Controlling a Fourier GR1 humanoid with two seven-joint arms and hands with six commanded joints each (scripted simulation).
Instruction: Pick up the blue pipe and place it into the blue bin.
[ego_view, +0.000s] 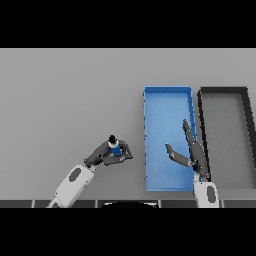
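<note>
Left hand (107, 154) fingers curled round blue pipe (115, 148) left of blue bin (167, 100), right hand (192, 152) fingers spread above it, dark bin (223, 90) beside

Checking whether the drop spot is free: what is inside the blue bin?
No object shows inside the blue bin. The right hand hangs over its right part, hiding some of the floor there. The blue pipe is in the left hand.

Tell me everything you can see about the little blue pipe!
The blue pipe is a small, bright blue piece with a black end showing at its top. It looks smooth, maybe plastic. Only part of it is visible, because the left hand has its dark fingers curled round it. It sits low over the grey table, to the left of the blue bin and not inside it. Whether it touches the table cannot be told.
</note>
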